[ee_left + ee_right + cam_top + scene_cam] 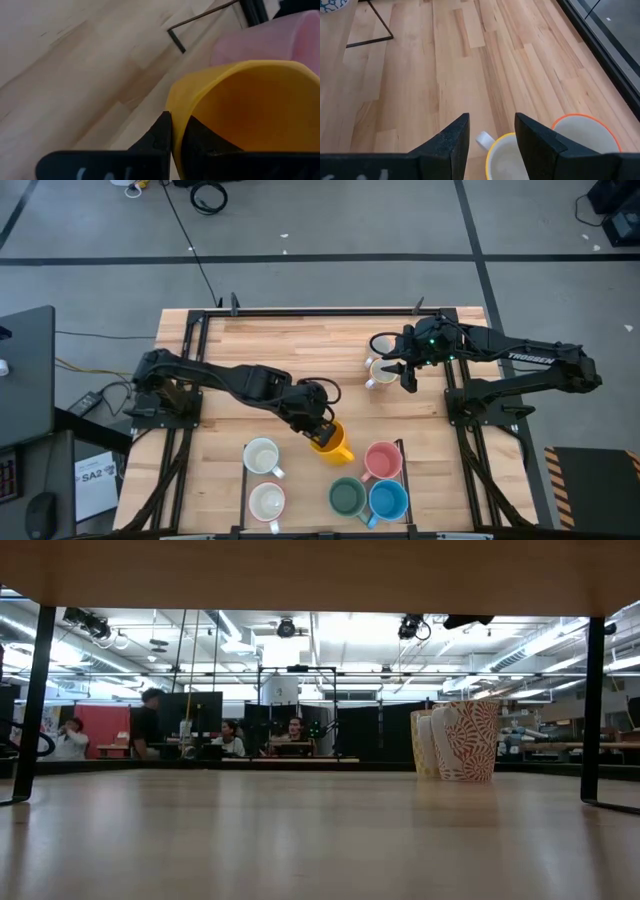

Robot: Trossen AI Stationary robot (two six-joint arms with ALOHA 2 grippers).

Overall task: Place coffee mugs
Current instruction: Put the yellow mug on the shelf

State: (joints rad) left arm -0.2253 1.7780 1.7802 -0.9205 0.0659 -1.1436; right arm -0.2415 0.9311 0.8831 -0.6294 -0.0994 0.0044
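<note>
Your left gripper (322,430) has its jaws pinched on the yellow mug's (331,440) rim, just at 9 o'clock of the pink mug (382,460), tabletop centre. Your right gripper (407,376) hangs jaws part open over 2 cream mugs (381,371) at 2 o'clock, handle pointing left.

Right arm (545,360): "TROSSEN" is printed in white along its link.
Paper (95,480) beside the counter: "SA2" is read.
</note>
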